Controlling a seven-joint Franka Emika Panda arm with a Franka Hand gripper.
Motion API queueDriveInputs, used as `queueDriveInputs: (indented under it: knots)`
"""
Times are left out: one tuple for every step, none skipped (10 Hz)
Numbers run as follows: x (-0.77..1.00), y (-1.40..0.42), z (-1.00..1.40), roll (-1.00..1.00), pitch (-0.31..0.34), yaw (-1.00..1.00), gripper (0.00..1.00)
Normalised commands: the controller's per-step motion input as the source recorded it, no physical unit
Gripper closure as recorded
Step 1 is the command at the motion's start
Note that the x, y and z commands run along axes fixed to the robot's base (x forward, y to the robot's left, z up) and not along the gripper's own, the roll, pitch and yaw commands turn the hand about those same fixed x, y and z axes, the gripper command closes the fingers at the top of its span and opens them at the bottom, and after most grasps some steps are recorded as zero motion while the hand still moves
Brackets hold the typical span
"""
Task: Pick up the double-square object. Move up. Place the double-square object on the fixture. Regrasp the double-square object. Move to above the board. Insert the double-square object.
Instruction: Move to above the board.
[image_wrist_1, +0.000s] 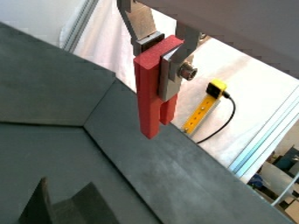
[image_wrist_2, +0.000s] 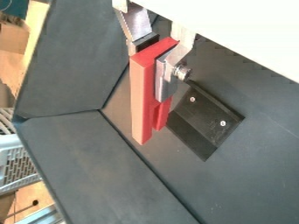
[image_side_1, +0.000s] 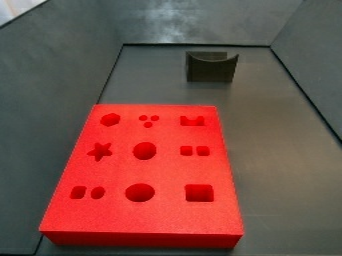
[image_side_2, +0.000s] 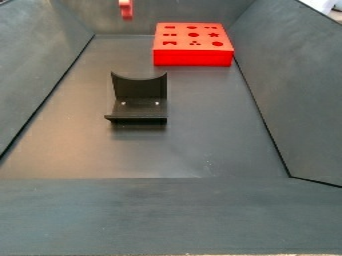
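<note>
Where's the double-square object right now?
The double-square object hangs tilted in the gripper, held in its jaws, high above the floor, away from the fixture and board.

I see the double-square object (image_wrist_1: 152, 92), red, hanging tilted in the gripper (image_wrist_1: 158, 54), high above the fixture (image_side_2: 136, 98) and board (image_side_1: 144, 170)

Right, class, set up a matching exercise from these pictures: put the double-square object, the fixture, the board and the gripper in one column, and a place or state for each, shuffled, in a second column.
Column one:
1. double-square object
2. fixture
3. board
4. gripper

Column two:
A. lies flat on the floor, all its cutouts empty
B. raised off the floor, shut on a red piece
C. stands on the floor with nothing in its notch
D. hangs tilted between the silver fingers

Pairs: 1-D, 2-C, 3-A, 4-B
</note>
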Motion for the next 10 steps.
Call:
queueDriveInputs:
  knots:
    - [0.02,-0.06,1.0,-0.04,0.134,0.07,1.0]
    - [0.02,-0.05,0.96,-0.04,0.136,0.07,1.0]
    - [0.02,-0.04,0.73,-0.05,0.137,0.09,1.0]
    - [0.02,-0.04,0.62,-0.05,0.134,0.09,1.0]
    - [0.02,-0.02,0.41,-0.06,0.124,0.1,1.0]
    - [0.02,-0.02,0.19,-0.06,0.112,0.11,1.0]
    - [-0.67,-1.0,-0.01,-1.0,-0.003,-0.1,1.0]
    - [-0.69,-1.0,0.0,-1.0,-0.025,-0.1,1.0]
    - [-0.72,-1.0,0.0,-1.0,-0.035,-0.1,1.0]
    - [-0.75,-1.0,-0.02,-1.0,-0.049,-0.1,1.0]
